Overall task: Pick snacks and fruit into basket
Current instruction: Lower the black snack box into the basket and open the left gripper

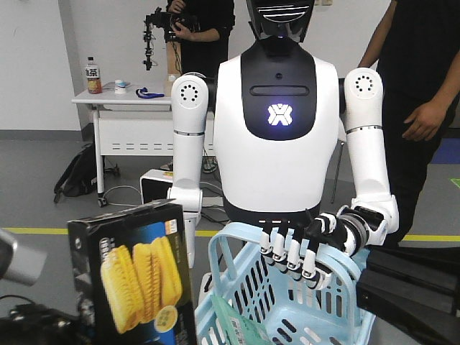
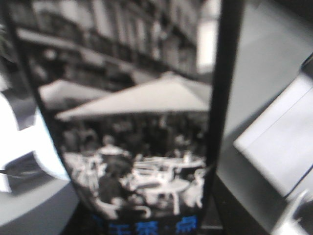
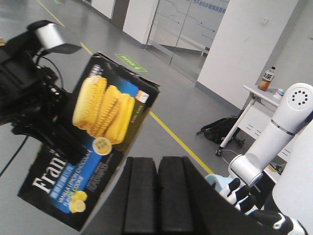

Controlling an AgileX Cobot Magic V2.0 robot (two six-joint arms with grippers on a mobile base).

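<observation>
The snack box is black, with pictured yellow biscuits and white "Fran" lettering. It hangs upright in the air at the lower left of the front view. My left gripper is shut on its lower side. In the left wrist view the box's back fills the frame. The light blue basket hangs to the right of the box, held by a humanoid's gloved hand. A teal pouch lies inside it. My right gripper is shut on nothing, its pads pressed together. No fruit shows.
A white humanoid robot stands facing me behind the basket. People stand behind it at the back and right. A white table with a bottle is at the back left, and a black backpack lies beneath it on the grey floor.
</observation>
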